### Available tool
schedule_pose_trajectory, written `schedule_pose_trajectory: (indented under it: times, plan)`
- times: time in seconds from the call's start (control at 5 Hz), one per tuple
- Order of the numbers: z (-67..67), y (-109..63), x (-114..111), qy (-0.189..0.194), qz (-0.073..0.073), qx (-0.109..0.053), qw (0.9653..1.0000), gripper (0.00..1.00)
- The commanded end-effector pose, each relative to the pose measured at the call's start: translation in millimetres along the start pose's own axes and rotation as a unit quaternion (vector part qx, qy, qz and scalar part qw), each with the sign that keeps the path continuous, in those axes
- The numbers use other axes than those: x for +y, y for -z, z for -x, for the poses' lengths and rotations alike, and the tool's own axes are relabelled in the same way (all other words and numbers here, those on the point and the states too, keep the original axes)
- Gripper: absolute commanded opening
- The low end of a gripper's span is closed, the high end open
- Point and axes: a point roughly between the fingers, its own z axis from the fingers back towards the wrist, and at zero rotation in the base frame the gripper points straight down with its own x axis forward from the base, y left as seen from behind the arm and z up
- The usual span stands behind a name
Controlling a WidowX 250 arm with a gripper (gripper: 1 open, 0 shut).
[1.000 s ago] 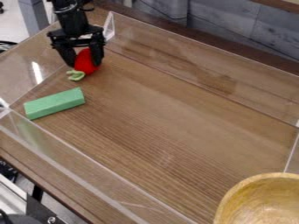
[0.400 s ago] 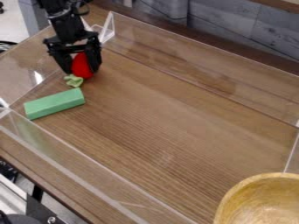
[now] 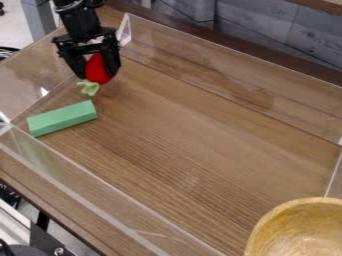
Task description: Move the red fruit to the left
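The red fruit (image 3: 96,70) sits at the far left of the wooden table, near the back corner. Its pale green leafy stem (image 3: 88,88) points toward the front. My black gripper (image 3: 88,66) holds it from above. The fingers (image 3: 66,62) are closed, one on each side of the fruit and gripping it. The fruit's upper part is hidden behind the gripper.
A flat green rectangular block (image 3: 63,118) lies just in front of the fruit. A wooden bowl (image 3: 301,232) stands at the front right corner. Clear acrylic walls (image 3: 227,75) fence in the table's back and left sides.
The gripper swung slightly left, then back right and a little upward, staying closed on the fruit throughout. The red fruit remains between the fingers and moved along with them.
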Motion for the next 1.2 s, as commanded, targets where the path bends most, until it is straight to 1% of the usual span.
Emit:
schedule_pose_trajectory:
  times: [0.0, 0.2, 0.4, 0.8, 1.0]
  plan:
    - [-14.6, -21.8, -12.2, 0.027, -0.002, -0.032, 0.9991, 1.00]
    - [-12.7, -20.1, -13.9, -0.006, -0.001, -0.038, 0.9992, 1.00]
    - [-11.5, -18.3, -14.6, -0.038, -0.002, -0.044, 0.9983, 1.00]
    - [-22.1, -20.0, -0.2, -0.024, 0.001, -0.041, 0.9989, 1.00]
    - [-20.0, -14.7, -11.1, 0.000, 0.002, -0.034, 0.9994, 1.00]
